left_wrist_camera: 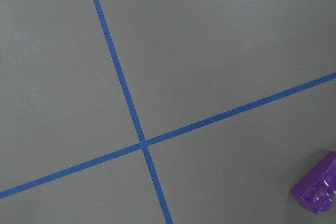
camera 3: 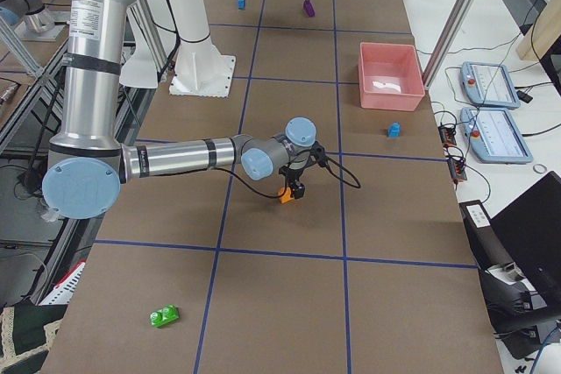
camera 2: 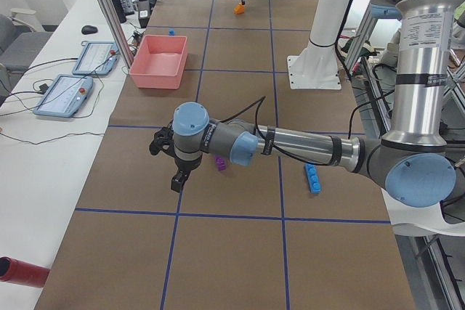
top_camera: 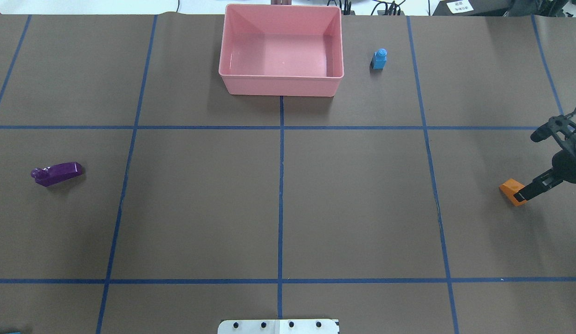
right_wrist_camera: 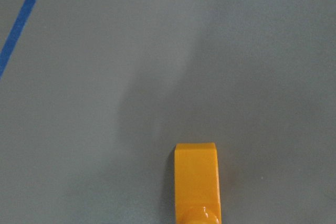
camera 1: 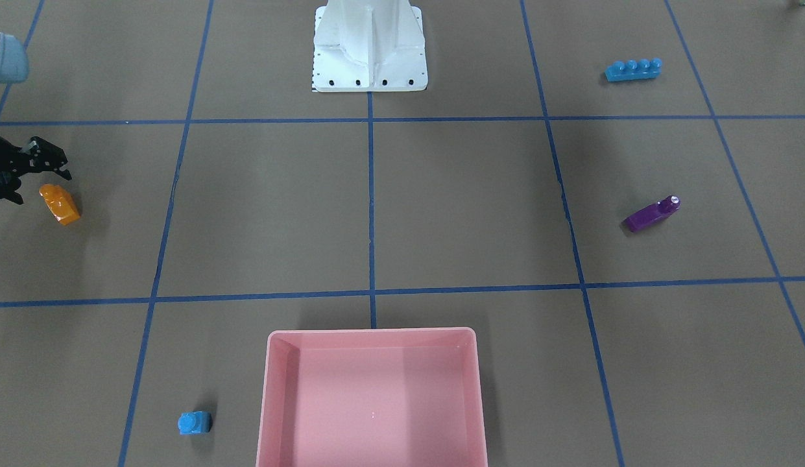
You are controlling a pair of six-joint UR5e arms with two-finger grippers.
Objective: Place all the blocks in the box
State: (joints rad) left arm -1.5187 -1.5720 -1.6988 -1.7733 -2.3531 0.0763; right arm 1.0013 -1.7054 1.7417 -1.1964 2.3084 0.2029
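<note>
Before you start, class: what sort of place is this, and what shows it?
Most likely a robotics lab: a left arm and right arm at a table gridded with blue tape, with teach pendants on the side bench.

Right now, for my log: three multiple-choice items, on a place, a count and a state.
1. The small blue block is: A in the box; B beside the box; C in a pincer.
2. Blocks in the box: A none; B one; C three.
3. The right pincer is: A shut on the small blue block; B open by the orange block; C out of view.
1B: it stands on the table by the box's wall. 2A: the floor is bare. 3B: its fingers are spread.
</note>
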